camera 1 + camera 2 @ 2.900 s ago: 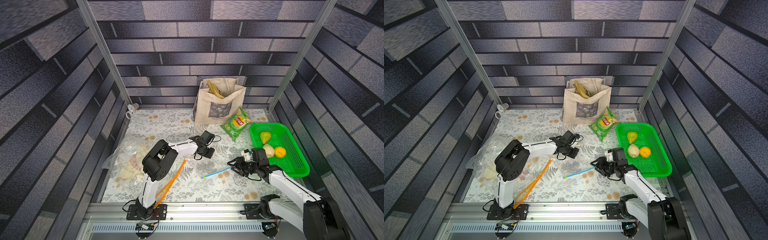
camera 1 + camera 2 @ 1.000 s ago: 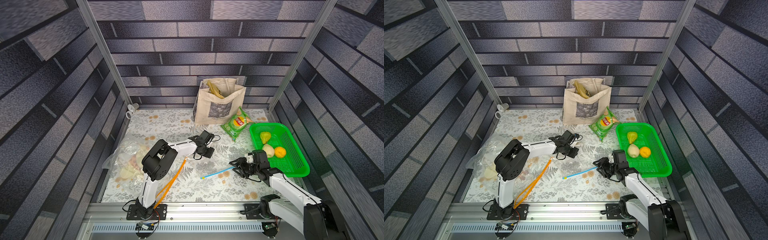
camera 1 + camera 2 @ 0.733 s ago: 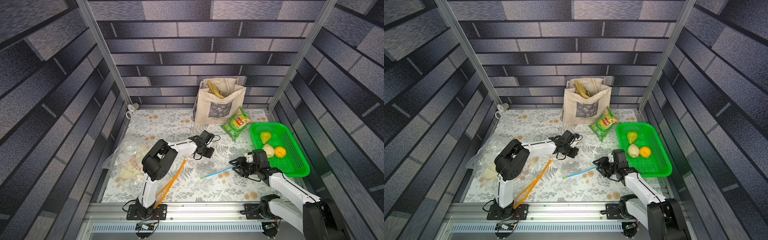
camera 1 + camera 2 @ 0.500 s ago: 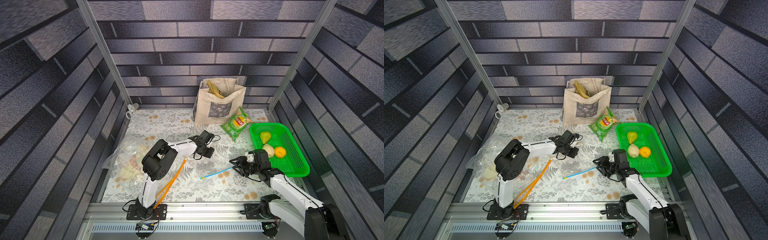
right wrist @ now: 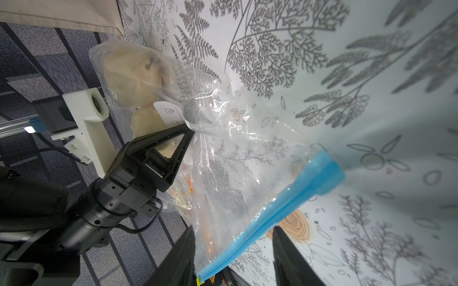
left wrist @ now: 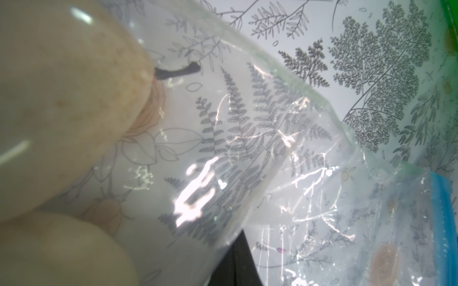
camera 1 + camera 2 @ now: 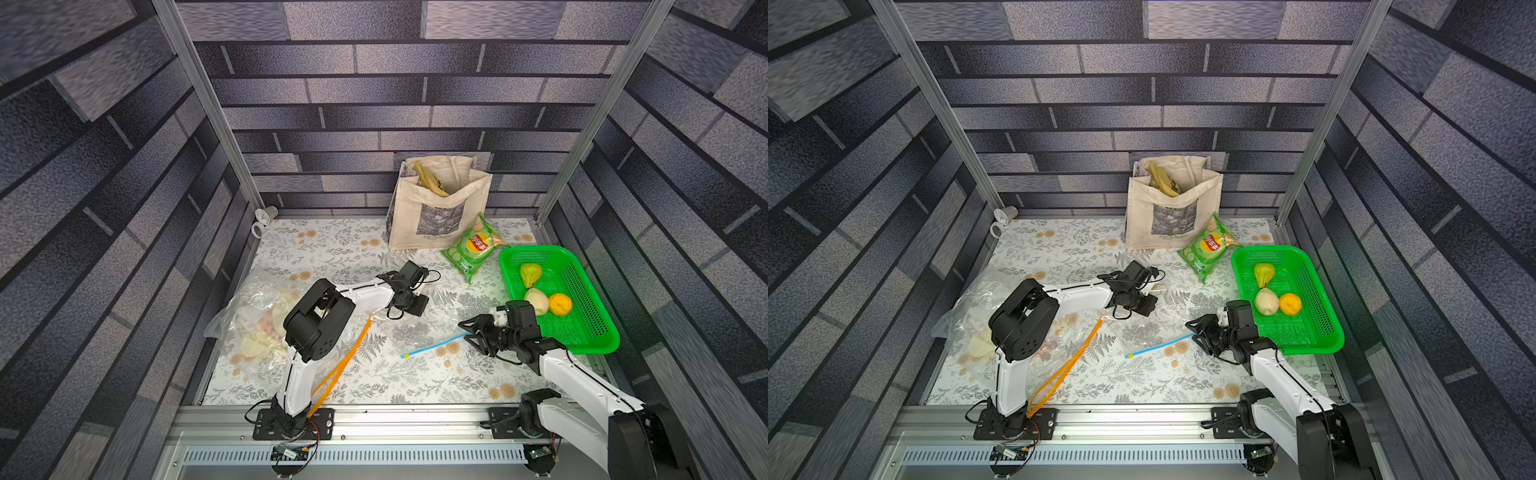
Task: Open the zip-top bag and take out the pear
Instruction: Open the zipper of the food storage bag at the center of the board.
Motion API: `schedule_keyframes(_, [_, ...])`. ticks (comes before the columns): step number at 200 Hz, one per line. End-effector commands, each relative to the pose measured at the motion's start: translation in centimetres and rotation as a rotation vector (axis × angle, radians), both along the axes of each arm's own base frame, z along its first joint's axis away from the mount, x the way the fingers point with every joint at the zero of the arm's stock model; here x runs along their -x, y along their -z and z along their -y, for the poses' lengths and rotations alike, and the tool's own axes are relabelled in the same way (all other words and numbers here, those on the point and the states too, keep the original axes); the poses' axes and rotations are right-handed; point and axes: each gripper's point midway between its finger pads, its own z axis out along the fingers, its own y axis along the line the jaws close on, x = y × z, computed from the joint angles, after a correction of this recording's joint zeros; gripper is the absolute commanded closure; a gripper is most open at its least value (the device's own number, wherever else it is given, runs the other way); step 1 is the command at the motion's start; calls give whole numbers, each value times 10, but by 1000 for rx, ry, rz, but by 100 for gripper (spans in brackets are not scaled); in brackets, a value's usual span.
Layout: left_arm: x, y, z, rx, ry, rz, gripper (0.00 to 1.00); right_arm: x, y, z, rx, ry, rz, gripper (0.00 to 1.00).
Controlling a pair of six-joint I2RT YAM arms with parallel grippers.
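Left tool [image 5: 190, 130] pinches the zip-top bag [image 5: 235, 161] film beside the pear [image 5: 128, 71] inside, bag lying on the table [image 5: 371, 123]; right tool [image 5: 233, 230] spread astride the blue zip strip [image 5: 297, 190]. Risk: right tool catches both lips, or film slips, dragging the bag unopened.

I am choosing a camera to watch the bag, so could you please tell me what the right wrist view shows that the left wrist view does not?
Only the right wrist: the right gripper open astride the zip, a tote corner. Only the left wrist: a green edge. Both: the bag, the left gripper shut on it, two pears inside, the blue zip, the fern cloth.
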Motion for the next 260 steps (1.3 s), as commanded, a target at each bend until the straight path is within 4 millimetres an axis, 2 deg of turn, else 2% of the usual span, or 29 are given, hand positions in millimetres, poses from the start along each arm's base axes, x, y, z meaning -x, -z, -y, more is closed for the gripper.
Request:
schedule_keyframes(1, [29,51,-37,-165,-28,-151,100,-1,0,1,-12,9,2,47])
schedule_keyframes(73, [29,52,-37,-165,-28,-153,100,-2,-7,-1,-26,9,20,47])
schedule_keyframes(188, [27,50,-35,-164,-26,-149,100,-4,1,0,-22,23,8,48])
schedule_keyframes(260, [28,50,-36,-166,-28,-152,100,8,-3,3,-17,19,-2,48])
